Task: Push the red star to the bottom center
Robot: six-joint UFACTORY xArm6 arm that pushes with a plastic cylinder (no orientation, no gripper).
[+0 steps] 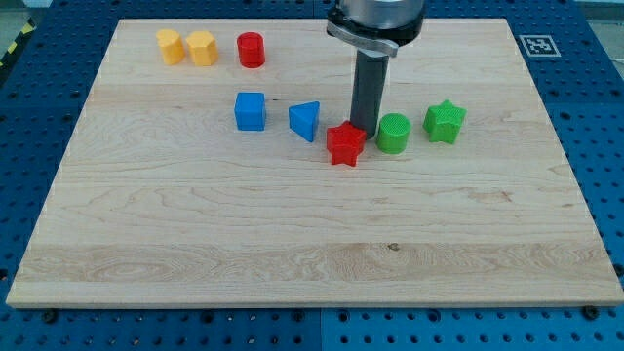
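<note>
Markings: a black-and-white square tag (pixel 538 45) sits at the upper right corner of the wooden board (pixel 292 244); its pattern is too small to make out, and no readable words or brand names show anywhere.
Arm: the arm comes down from the top edge of the frame, right of centre, as a grey collar (pixel 375 24) with a straight dark rod hanging upright below it.
My tip: my tip (pixel 365 132) stands on the board just behind the red star, at its upper right edge, touching it or very nearly so; the green cylinder is just to the tip's right.
Fingers: the arm carries no fingers or jaws, only the rod, so nothing is held.
Red star: the red star (pixel 345 144) lies a little right of the board's centre, in the middle row of blocks, well above the board's bottom edge.
Green cylinder: the green cylinder (pixel 393 133) stands just right of the red star.
Green star: the green star (pixel 445 121) lies right of the green cylinder, a small gap between them.
Blue triangle: the blue triangle (pixel 305 120) lies just left of the red star.
Blue cube: the blue cube (pixel 251 111) lies further left.
Red cylinder: the red cylinder (pixel 252 49) stands in the upper left.
Yellow blocks: two yellow blocks (pixel 186 47) sit side by side, touching, at far upper left; their exact shape is unclear.
Surround: a blue perforated table (pixel 39 117) frames the board.
</note>
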